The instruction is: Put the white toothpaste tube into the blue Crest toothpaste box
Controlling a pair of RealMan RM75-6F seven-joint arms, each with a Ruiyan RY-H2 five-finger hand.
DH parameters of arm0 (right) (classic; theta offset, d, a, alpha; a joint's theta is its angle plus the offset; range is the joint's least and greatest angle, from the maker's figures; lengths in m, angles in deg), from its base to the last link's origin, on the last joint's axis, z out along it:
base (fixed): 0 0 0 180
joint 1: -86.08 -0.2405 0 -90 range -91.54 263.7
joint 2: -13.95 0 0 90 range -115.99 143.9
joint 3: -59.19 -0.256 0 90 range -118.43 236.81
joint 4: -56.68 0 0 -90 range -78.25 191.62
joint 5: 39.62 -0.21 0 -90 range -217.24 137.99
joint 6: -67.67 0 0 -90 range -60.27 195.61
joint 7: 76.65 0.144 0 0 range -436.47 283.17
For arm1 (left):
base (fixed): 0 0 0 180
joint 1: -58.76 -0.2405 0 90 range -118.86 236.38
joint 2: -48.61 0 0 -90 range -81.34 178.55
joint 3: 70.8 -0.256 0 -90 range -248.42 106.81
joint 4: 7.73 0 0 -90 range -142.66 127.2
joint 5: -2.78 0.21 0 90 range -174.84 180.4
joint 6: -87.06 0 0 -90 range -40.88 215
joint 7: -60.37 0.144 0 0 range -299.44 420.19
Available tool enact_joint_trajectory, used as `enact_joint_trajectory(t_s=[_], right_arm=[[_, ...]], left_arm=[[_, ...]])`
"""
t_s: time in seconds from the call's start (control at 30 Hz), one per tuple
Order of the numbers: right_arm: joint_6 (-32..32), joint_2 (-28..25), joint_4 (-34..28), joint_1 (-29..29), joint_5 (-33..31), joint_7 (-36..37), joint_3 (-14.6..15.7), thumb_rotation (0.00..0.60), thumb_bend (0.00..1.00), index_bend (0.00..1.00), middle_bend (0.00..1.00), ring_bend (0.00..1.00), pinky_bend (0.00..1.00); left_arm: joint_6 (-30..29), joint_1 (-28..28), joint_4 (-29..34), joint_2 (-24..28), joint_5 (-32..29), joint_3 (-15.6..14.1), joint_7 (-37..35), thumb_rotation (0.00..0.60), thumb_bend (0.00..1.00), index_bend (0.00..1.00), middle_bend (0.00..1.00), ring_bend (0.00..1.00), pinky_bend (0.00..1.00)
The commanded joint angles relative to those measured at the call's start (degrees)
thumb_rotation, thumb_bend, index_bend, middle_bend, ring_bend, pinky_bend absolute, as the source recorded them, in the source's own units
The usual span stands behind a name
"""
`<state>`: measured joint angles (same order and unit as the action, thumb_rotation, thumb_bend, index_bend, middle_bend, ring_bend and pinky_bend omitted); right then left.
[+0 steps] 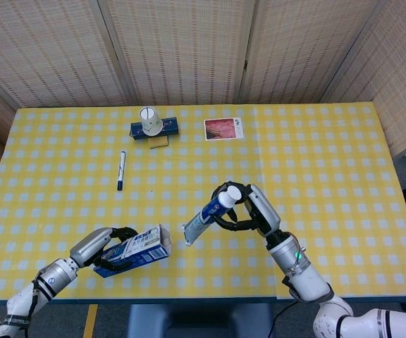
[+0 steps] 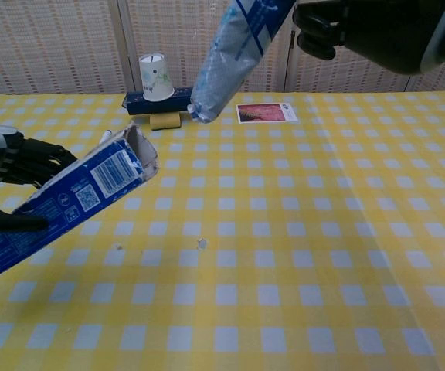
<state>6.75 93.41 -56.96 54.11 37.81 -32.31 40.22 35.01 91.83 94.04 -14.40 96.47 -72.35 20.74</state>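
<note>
Head view: we see the L hand point(image 1: 103, 248) wrapped round the closed end of the blue Crest box point(image 1: 136, 251), a rectangular printed-card carton lifted off the checked yellow cloth point(image 1: 316, 162), open mouth w/ flaps toward centre. R hand point(image 1: 249, 211) grips the white toothpaste tube point(image 1: 208, 217) near its round white cap; tube is smooth, soft plastic, tapering to a flat crimped tail aimed down-left at the box mouth, w/ a small gap between them. Far side: marker pen point(image 1: 121, 170), paper cup point(image 1: 149, 120) inverted on a dark blue block point(image 1: 169, 127) over a tan piece, photo card point(image 1: 223, 129). Woven screens point(image 1: 189, 49) close the back edge; wide bare cloth lies R of the hands.

Chest view: we see the box point(image 2: 68, 202) tilted, mouth up-right, dark fingers point(image 2: 29, 162) clamped on its sides. Tube tail point(image 2: 234, 54) hangs above and R of the mouth, apart from it; R hand point(image 2: 369, 31) holds the upper part at the frame top. Small crumbs point(image 2: 202, 243) dot the cloth in front.
</note>
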Motion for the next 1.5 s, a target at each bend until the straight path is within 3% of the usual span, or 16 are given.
enact_joint_trajectory(t_s=[0.03, 0.43, 0.9, 1.5], right_arm=[[-0.13, 0.85, -1.21, -0.71, 2.26, 0.62, 0.17, 0.600, 0.63, 0.76, 0.55, 0.78, 0.79], [1.45, 1.51, -1.31, -2.83, 1.67, 3.82, -0.39, 0.600, 0.63, 0.76, 0.55, 0.78, 0.79], [1.94, 0.27, 0.35, -3.58, 2.92, 9.10, -0.18, 0.600, 0.63, 0.76, 0.54, 0.78, 0.79], [1.65, 1.19, 0.25, -4.76, 3.62, 11.02, 0.73, 0.600, 0.63, 0.76, 0.54, 0.78, 0.79]], left_arm=[[1.26, 2.58, -0.31, 0.06, 2.58, -1.01, -5.52, 0.600, 0.32, 0.37, 0.56, 0.50, 0.31], [-0.82, 6.88, -0.40, 0.02, 7.34, -2.65, -19.46, 0.600, 0.31, 0.37, 0.56, 0.50, 0.31], [-4.27, 10.21, -4.94, -1.54, 10.97, -6.13, -29.53, 0.600, 0.31, 0.38, 0.56, 0.50, 0.31], [-4.42, 13.26, -6.80, -4.21, 8.74, -7.17, -30.86, 0.600, 0.31, 0.38, 0.56, 0.50, 0.31]])
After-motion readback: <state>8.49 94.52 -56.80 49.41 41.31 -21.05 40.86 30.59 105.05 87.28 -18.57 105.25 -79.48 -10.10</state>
